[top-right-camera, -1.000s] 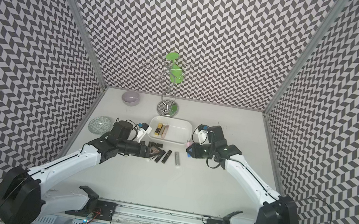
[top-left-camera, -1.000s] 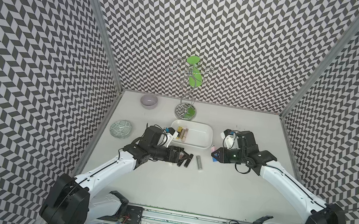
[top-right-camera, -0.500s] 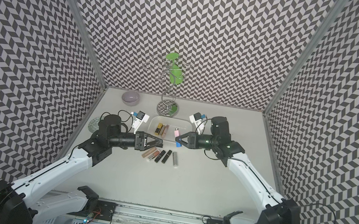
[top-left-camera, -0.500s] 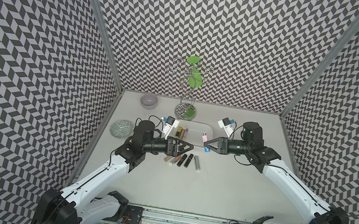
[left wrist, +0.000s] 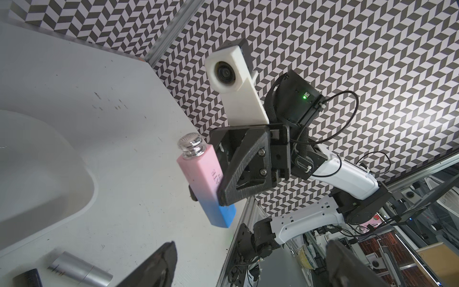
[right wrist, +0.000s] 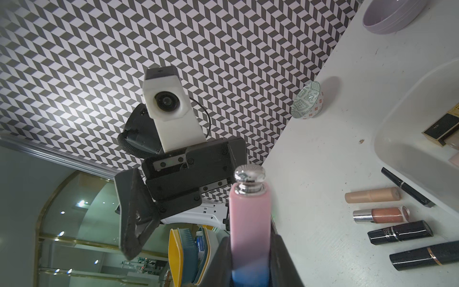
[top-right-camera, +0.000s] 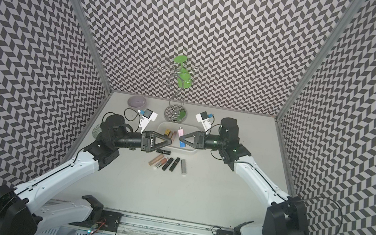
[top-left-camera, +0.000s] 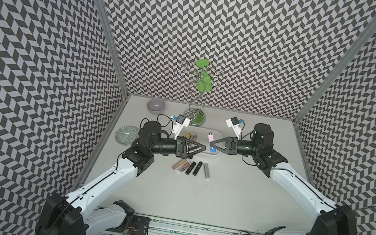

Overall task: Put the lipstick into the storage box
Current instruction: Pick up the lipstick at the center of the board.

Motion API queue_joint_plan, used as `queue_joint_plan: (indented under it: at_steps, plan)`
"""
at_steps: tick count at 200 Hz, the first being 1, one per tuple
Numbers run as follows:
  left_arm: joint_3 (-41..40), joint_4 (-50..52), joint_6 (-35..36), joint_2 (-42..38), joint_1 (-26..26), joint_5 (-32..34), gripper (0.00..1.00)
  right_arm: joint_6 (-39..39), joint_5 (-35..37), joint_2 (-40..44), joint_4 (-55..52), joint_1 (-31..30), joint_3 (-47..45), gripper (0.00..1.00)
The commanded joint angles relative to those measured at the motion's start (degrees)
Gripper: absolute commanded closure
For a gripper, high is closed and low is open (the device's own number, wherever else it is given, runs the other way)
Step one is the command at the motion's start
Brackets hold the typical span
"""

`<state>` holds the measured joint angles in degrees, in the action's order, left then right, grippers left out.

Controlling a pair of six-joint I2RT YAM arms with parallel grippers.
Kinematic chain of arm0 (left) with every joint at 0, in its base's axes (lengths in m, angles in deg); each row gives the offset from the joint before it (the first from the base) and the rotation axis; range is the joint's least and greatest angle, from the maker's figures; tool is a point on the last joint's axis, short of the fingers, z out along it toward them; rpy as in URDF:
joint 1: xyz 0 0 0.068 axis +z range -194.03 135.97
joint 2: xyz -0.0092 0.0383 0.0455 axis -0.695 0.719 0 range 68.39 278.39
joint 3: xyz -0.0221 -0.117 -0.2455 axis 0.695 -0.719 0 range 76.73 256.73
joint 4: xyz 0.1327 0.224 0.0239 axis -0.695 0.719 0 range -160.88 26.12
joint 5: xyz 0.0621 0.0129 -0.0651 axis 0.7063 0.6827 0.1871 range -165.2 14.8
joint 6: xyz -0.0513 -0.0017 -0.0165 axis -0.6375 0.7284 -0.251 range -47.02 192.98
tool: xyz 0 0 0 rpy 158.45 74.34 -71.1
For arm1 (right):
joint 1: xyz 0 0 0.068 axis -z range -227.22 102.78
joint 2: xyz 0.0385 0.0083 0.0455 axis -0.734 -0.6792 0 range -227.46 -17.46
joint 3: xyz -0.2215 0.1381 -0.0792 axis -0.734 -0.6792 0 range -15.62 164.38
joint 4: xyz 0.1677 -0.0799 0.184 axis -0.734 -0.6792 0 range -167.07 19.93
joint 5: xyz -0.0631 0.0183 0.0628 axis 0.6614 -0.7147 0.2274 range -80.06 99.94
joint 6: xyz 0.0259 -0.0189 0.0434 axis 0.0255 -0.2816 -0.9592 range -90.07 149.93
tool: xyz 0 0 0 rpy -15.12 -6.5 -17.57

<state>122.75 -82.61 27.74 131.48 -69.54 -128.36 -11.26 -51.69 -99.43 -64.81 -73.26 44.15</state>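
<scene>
White table (top-left-camera: 219, 201) carried everything. Storage box (top-left-camera: 216, 154), shallow white tub, sat mid-table toward back wall, few tubes (top-left-camera: 191, 136) lying in its left half. Left claw (top-left-camera: 199, 147) hung over box's near left edge, jaws spread wide, nothing between them, tips facing right claw (top-left-camera: 213, 147). Right claw clenched on lipstick. Five loose tubes (top-left-camera: 191, 168) lay in row on table just before box. Lipstick (top-left-camera: 210, 138), pink fading to blue, silver knob cap up, gripped near blue end, held in air over box's right part.
</scene>
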Motion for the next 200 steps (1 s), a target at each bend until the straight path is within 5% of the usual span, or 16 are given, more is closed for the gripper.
queue_joint_plan:
  at_steps: [1,200]
  plan:
    - [3.4,0.7,2.6,1.3,-0.2,0.0,0.04,-2.8,-3.1,-1.6,7.6,-0.4,3.5,0.84]
    - [6.8,-8.0,-2.4,5.7,-0.2,-2.7,0.56,-6.2,-6.7,-2.1,12.5,-5.0,3.9,0.83]
